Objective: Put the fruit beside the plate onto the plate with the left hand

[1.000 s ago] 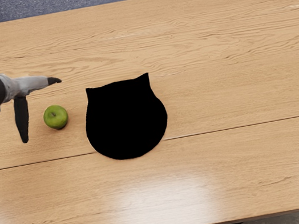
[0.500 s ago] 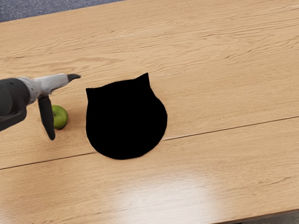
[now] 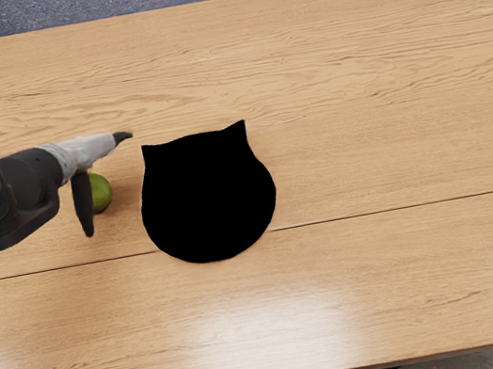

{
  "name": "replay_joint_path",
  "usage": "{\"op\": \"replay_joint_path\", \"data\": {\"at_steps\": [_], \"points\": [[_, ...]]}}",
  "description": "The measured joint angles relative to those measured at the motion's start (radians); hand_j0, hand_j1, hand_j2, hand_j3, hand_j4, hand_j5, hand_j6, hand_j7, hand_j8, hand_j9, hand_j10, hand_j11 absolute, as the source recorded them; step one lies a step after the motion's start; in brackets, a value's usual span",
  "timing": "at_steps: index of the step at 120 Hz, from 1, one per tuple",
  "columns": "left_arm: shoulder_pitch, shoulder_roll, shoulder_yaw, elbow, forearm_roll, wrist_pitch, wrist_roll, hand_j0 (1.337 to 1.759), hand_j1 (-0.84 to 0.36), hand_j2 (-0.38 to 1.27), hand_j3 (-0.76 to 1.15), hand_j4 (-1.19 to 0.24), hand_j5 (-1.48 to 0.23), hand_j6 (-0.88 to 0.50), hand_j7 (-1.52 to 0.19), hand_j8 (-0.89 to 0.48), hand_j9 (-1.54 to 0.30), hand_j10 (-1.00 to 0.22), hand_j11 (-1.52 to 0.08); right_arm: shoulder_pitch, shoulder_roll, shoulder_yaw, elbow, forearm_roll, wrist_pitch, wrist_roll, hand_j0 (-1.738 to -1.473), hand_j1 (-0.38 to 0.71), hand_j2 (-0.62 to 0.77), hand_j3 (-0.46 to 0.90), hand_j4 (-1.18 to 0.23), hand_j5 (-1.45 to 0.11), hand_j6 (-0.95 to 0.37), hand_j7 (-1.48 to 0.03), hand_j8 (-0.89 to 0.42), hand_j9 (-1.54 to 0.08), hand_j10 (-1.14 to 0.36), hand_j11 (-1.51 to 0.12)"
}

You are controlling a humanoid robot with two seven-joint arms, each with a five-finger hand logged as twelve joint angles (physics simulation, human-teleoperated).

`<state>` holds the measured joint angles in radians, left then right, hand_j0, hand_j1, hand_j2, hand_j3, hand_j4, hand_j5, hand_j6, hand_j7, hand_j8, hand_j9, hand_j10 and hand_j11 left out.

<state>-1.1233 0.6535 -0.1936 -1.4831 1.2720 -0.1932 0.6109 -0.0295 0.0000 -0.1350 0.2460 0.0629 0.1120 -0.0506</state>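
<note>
A wooden table seen from above at a slant. In the middle left of the frame lies a flat black plate shaped like a cat's head, its two ears pointing toward the top of the picture; nothing is on it. Just left of the plate, near it but apart from it, sits a small green apple. The robot's left arm enters from the left edge, and the left hand is at the apple. The hand is spread and grasps nothing: the fingers reach rightward above the apple's upper side in the picture, while the thumb hangs down across the apple's left side and hides part of it. Whether the thumb touches the fruit cannot be told. So the apple lies in the open angle between thumb and fingers, to the lower right of the palm, and the plate lies further right along the same line. The apple is round, with no long axis to line up with. The right arm does not show. By my judgement, closing around the apple comes next.
</note>
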Motion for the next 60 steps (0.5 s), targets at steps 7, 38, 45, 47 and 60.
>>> {"op": "replay_joint_path", "data": {"at_steps": [7,38,45,47,60], "points": [[0.007,0.000,0.006,0.001,0.013,0.012,0.000,1.658,0.34,0.00,0.00,-0.01,-0.01,-0.02,-0.01,-0.02,-0.01,-0.01,-0.01,0.000,0.000,0.000,0.000,0.000,0.000,0.000,-1.658,-0.33,0.00,0.00,-0.01,-0.02,-0.01,-0.02,-0.01,-0.02,-0.01,-0.02],[0.025,-0.002,0.021,0.030,0.029,0.066,0.000,1.658,0.29,0.01,0.00,-0.06,-0.07,-0.06,-0.07,-0.06,-0.07,-0.05,-0.07,0.000,0.000,0.000,0.000,0.000,0.000,0.000,-1.658,-0.33,0.00,0.00,-0.01,-0.02,-0.01,-0.02,-0.01,-0.02,-0.01,-0.02],[0.036,-0.002,0.027,0.035,0.063,0.068,0.000,1.658,0.27,0.02,0.00,-0.07,-0.09,-0.07,-0.09,-0.07,-0.09,-0.07,-0.09,0.000,0.000,0.000,0.000,0.000,0.000,0.000,-1.658,-0.33,0.00,0.00,-0.01,-0.02,-0.01,-0.02,-0.01,-0.02,-0.01,-0.02],[0.038,-0.003,0.029,0.036,0.075,0.069,0.000,1.658,0.27,0.02,0.00,-0.08,-0.09,-0.08,-0.09,-0.08,-0.09,-0.08,-0.09,0.000,0.000,0.000,0.000,0.000,0.000,0.000,-1.658,-0.33,0.00,0.00,-0.01,-0.02,-0.01,-0.02,-0.01,-0.02,-0.01,-0.02],[0.039,-0.003,0.044,0.041,0.121,0.071,0.000,1.658,0.25,0.02,0.00,-0.09,-0.12,-0.09,-0.11,-0.09,-0.11,-0.09,-0.11,0.000,0.000,0.000,0.001,0.000,0.000,0.000,-1.658,-0.33,0.00,0.00,-0.01,-0.02,-0.01,-0.02,-0.01,-0.02,-0.01,-0.02]]}}
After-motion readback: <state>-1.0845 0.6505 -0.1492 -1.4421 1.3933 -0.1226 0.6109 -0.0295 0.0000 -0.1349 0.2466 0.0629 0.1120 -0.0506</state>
